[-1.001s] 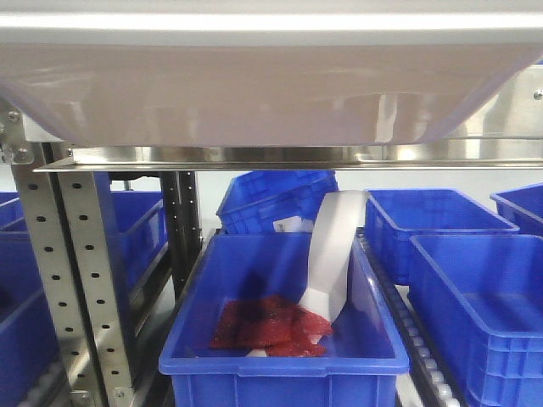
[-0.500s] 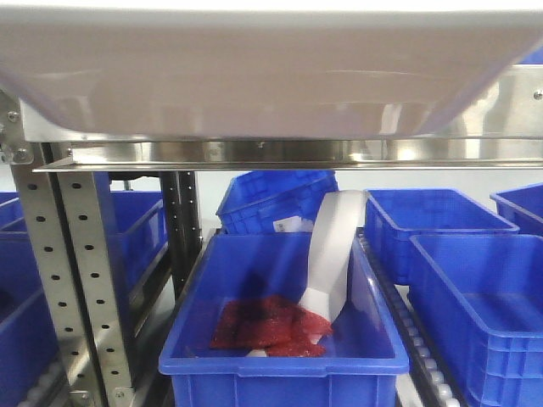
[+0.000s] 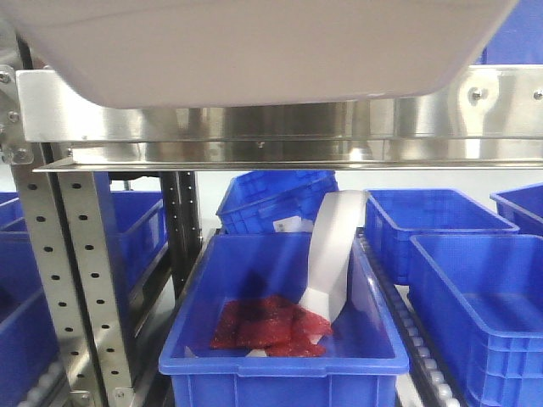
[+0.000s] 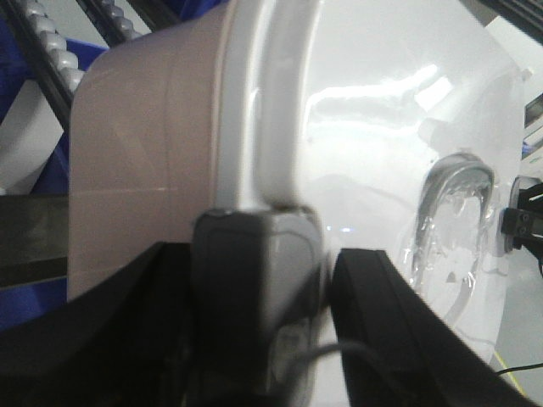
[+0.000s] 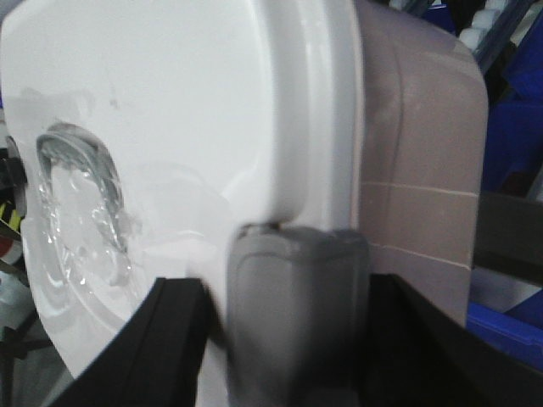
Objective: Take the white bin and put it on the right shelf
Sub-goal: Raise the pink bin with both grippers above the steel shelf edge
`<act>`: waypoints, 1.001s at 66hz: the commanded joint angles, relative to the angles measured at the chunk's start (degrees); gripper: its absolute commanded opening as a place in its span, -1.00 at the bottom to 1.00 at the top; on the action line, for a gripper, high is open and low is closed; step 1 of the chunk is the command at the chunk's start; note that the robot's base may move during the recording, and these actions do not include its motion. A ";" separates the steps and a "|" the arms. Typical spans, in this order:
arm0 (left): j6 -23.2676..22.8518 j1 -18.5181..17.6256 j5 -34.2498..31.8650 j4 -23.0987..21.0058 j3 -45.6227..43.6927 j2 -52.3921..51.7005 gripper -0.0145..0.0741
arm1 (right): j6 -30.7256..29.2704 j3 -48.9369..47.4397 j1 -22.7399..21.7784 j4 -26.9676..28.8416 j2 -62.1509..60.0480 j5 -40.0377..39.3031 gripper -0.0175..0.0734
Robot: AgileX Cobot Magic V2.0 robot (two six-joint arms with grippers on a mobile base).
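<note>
White bin [image 3: 254, 51] gripped at both ends, its bottom seen partly covering the front beam of the right shelf [image 3: 280, 127].
Left gripper [image 4: 259, 284] is clamped across the grey latch [image 4: 254, 246] on the bin's end, one black finger each side. Right gripper [image 5: 293, 292] is clamped likewise on the opposite latch [image 5: 297, 263], so the bin is held between the two. Contact with the shelf cannot be told. A blue crate [image 3: 284, 360] with red packets [image 3: 267, 326] is seen below.

The white bin [image 3: 254, 51], pinkish-sided with a glossy lid and recessed handle, is seen tilted at the top. The shiny bolted front beam of the right shelf [image 3: 254, 127] is partly covered by its underside.
</note>
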 commanded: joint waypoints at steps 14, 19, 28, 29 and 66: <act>1.77 -0.92 4.55 -8.82 -11.84 7.25 -0.25 | 0.02 -5.80 0.60 16.23 6.01 2.13 0.25; 1.77 -1.12 5.42 -9.09 -15.17 10.24 -0.25 | 0.02 -7.16 0.60 17.63 8.36 1.10 0.25; 1.77 -2.57 5.56 -9.21 -19.53 14.70 -0.25 | 0.02 -10.88 0.60 20.01 12.19 0.00 0.25; 1.77 -2.76 5.42 -9.21 -20.18 15.31 -0.25 | 0.02 -11.31 0.60 20.27 12.58 -0.27 0.25; 1.77 -3.66 -0.65 -14.33 -31.38 28.81 -0.25 | 0.02 -23.41 0.66 25.44 26.83 -4.13 0.25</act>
